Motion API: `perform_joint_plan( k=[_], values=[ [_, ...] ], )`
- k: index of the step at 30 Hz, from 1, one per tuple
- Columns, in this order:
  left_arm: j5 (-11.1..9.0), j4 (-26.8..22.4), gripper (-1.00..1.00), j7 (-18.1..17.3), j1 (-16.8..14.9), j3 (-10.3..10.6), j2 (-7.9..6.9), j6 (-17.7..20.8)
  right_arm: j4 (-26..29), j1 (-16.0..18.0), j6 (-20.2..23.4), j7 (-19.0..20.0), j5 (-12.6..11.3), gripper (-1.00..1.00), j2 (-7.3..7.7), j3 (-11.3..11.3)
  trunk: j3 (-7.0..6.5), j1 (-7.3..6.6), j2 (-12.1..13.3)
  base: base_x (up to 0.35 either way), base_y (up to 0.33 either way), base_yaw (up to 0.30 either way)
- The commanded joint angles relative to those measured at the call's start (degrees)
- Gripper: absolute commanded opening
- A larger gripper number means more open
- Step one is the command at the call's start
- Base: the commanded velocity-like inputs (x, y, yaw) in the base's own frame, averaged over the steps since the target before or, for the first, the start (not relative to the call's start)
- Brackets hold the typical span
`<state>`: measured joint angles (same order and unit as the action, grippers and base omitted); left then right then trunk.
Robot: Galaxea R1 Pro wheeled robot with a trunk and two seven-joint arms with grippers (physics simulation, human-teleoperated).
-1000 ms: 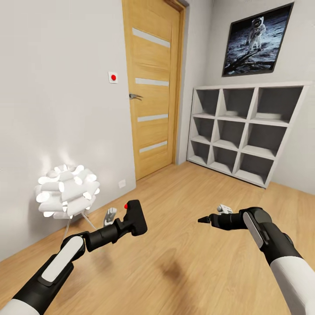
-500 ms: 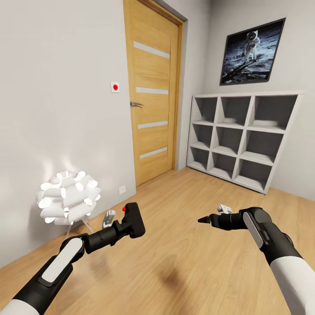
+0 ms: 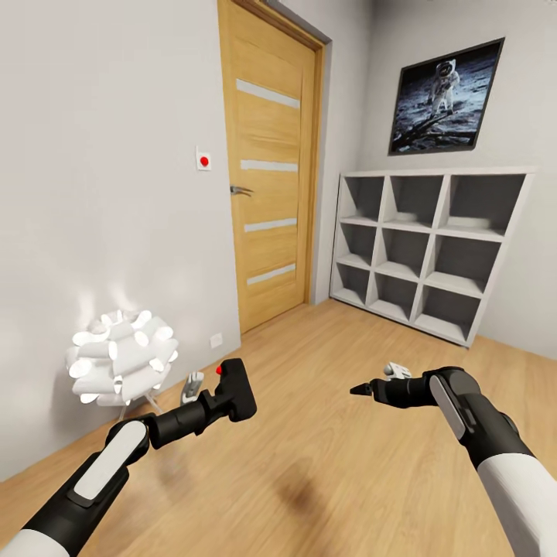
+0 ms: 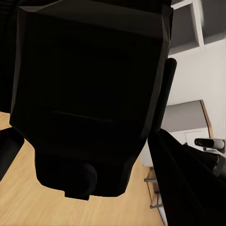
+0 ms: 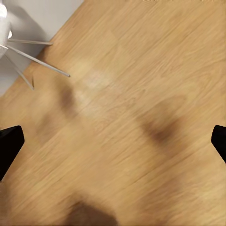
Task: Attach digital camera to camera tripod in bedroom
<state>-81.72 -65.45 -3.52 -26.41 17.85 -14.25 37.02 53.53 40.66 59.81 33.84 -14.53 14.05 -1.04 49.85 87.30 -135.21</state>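
The left gripper (image 3: pixel 224 398) is clamped on the digital camera (image 3: pixel 236 389), carried clear of the floor (image 3: pixel 333 464), probably for transit, while the right gripper (image 3: pixel 363 389), across from it, hangs empty with fingers apart.

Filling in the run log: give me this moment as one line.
left gripper: shut on digital camera | right gripper: open, empty | scene: door, shelf unit, lamp

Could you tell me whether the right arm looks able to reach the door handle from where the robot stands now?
Probably not: the right end effector hangs low over the wood floor, and the door handle is well ahead, higher up, across open floor.
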Motion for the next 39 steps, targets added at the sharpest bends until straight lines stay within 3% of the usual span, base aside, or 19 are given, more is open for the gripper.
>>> perform_joint_plan(
  k=[1, 39],
  values=[
    [-0.02, 0.02, -1.0, -0.26, -0.04, 0.08, -0.03, 0.07, 0.02, 0.04, 0.19, 0.09, -0.02, 1.0, 0.04, -0.11, -0.12, -0.24, 0.39, 0.0, 0.0, 0.0],
    [-0.11, 2.34, -1.0, -0.26, -0.04, -0.1, -0.07, 0.07, 0.09, 0.04, 0.19, 0.09, 0.03, 1.0, 0.05, -0.12, -6.95, -8.58, 15.63, 0.0, 0.0, 0.0]
  ],
)
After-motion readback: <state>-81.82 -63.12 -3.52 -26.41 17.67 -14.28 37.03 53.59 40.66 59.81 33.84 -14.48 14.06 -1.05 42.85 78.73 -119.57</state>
